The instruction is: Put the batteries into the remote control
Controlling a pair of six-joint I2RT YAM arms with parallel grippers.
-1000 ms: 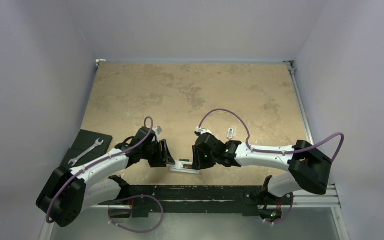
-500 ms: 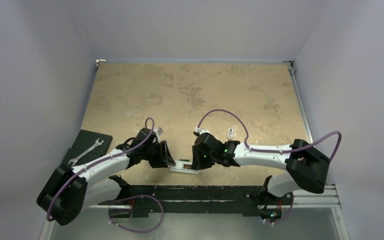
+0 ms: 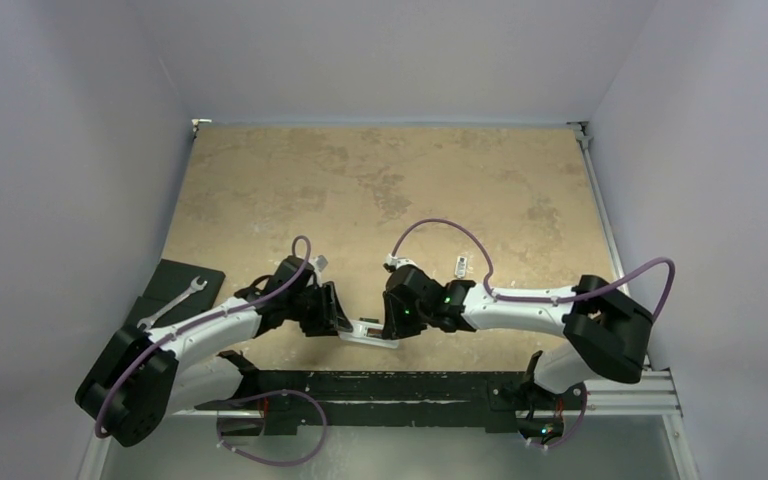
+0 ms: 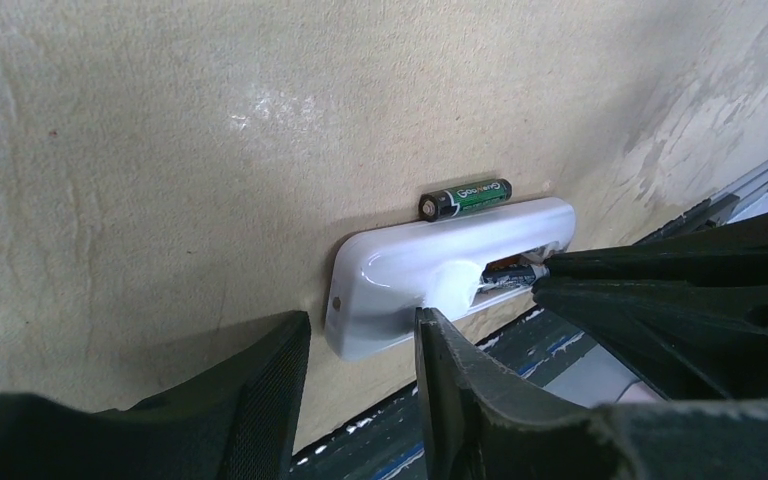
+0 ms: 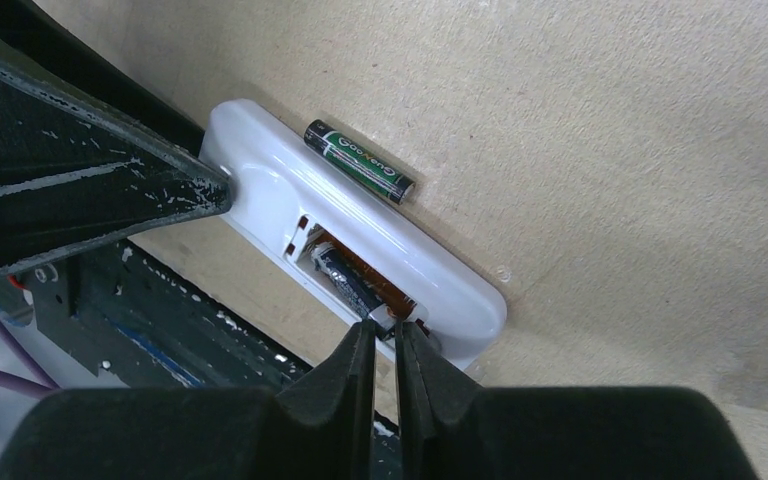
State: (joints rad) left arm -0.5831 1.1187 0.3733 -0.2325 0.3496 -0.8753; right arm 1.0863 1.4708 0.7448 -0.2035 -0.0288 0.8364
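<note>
Battery (image 5: pixel 345 278) lies lengthwise in the bay of the remote (image 5: pixel 260 170), its end nipped by my right claw (image 5: pixel 385 328). A second battery (image 5: pixel 358 162) rests on the bench (image 5: pixel 610 150) just beyond (parallel) — my left claw (image 4: pixel 358 320) gapes astride the remote's end.

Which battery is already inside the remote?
The dark battery in the open bay of the remote control, at the right gripper. The green-labelled battery lies outside, on the table beside it.

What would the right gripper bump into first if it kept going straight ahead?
Probably the battery lying in the white remote control's open bay: the right gripper's tips sit right at its near end, though contact is unclear.
</note>
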